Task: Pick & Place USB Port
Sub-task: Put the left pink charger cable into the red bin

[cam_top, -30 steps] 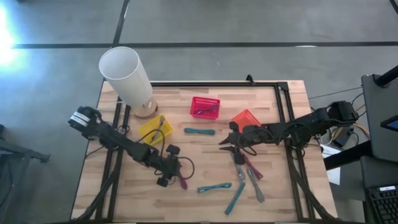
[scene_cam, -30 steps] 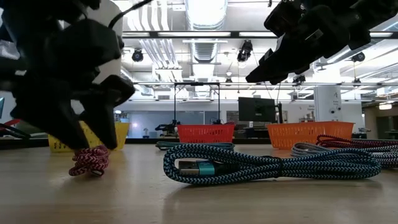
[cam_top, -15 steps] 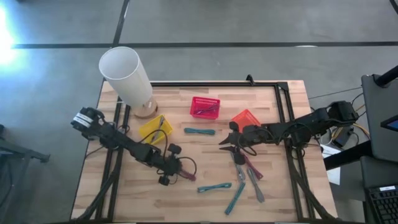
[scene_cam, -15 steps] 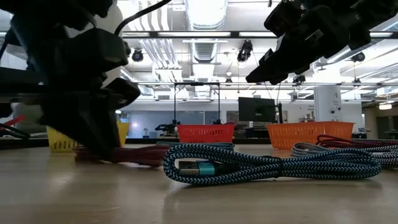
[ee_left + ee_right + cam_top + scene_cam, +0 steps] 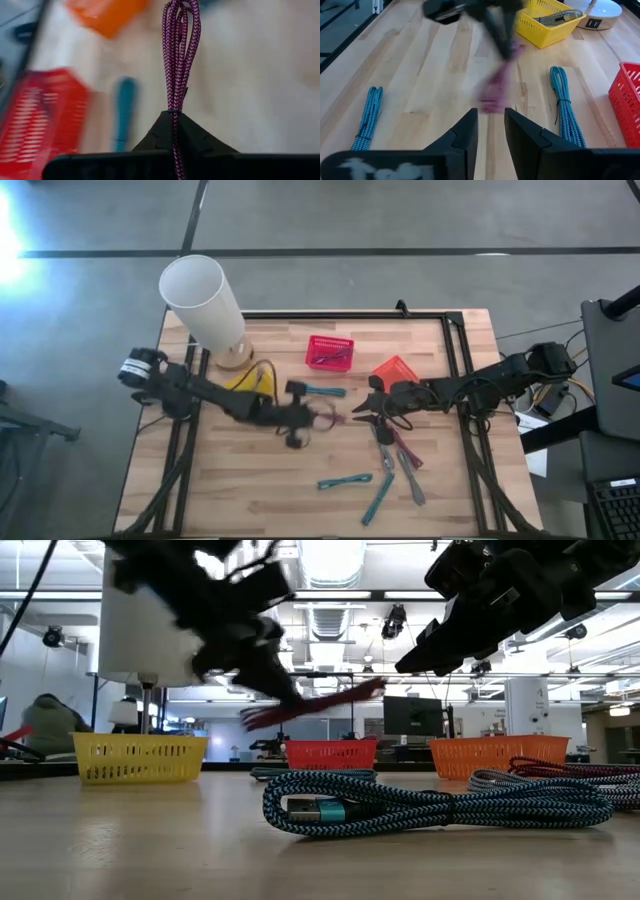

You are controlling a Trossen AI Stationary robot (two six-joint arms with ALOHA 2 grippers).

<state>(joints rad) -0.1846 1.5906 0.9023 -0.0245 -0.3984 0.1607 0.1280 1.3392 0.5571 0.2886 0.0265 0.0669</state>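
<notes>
A magenta braided USB cable (image 5: 328, 417), folded into a bundle, hangs in the air over the table's middle, with my left gripper (image 5: 303, 419) shut on it. In the low view the cable (image 5: 335, 700) sticks out past that gripper (image 5: 270, 670), well above the wood. My right gripper (image 5: 362, 410) hovers open just right of the cable, with nothing between its fingers (image 5: 467, 132). A red basket (image 5: 329, 352), an orange basket (image 5: 395, 368) and a yellow basket (image 5: 250, 385) stand behind. My left gripper pinches one end of the folded bundle (image 5: 174, 107) between its two shut fingers, several strands together. The fingers slant down from the table's left and lie along the cable. The bundle juts out ahead of the fingertips to its looped far end (image 5: 181, 10), clear of the table.
Teal cables lie at the centre back (image 5: 320, 391) and near the front (image 5: 345, 480) (image 5: 378, 498). More cables (image 5: 400, 455) lie under and in front of my right gripper. A tall white cylinder (image 5: 205, 305) stands at the back left, beside the yellow basket.
My left gripper has shut on the magenta cable, which lay in a heap on the table near the front. It has then risen and swung toward the far edge and the right, tipping up. The cable is now lifted clear and stretched out ahead of the fingers.
</notes>
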